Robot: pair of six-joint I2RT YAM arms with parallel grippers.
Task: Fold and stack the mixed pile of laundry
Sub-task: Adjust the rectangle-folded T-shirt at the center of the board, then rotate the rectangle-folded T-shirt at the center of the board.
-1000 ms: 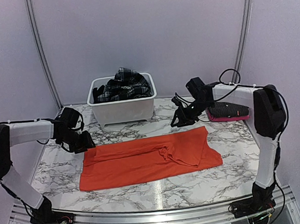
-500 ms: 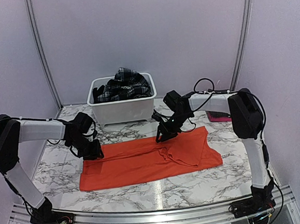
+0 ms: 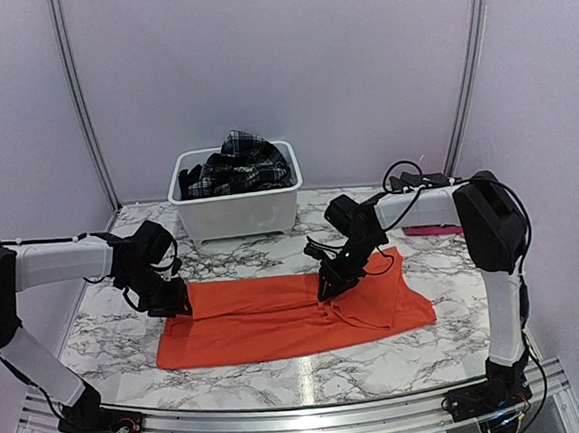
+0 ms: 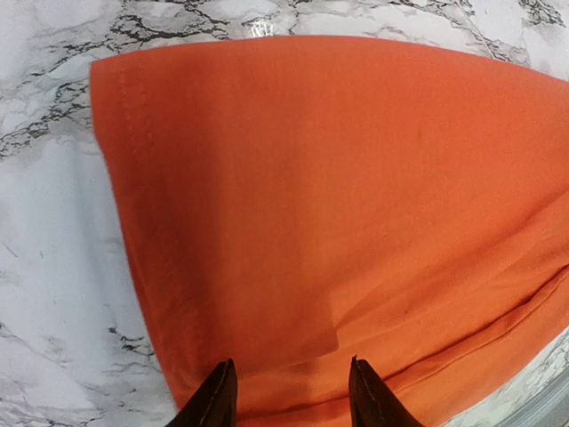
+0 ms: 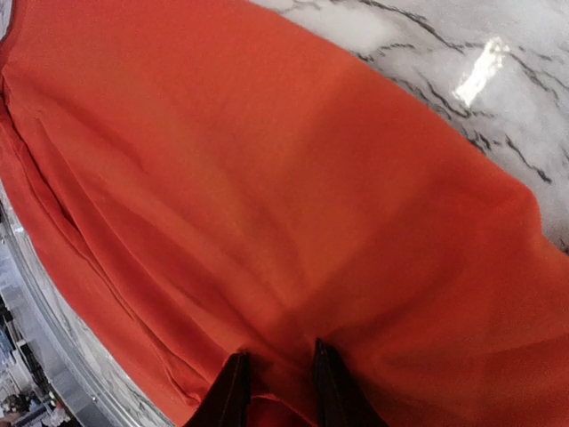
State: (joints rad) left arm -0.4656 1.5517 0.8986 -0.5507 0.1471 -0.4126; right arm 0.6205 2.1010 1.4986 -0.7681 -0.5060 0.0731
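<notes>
- The orange T-shirt (image 3: 268, 323) is lying spread flat on the marble desk (image 3: 381, 360).
- The left claw (image 4: 289, 396) is sitting at the shirt's left end, fingers spread.
- The right claw (image 5: 280, 387) is pressing into the shirt's middle, fingers narrowly apart; I cannot tell whether it is pinching cloth.
- The plaid skirt (image 3: 240, 160) is lying heaped in the white tub (image 3: 237, 216) behind.

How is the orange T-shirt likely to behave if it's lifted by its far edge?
The orange T-shirt lies flat with creases, so it is probably floppy and would sag between grip points. It looks thin, likely light. On the glossy marble table it may slide when pushed.
</notes>
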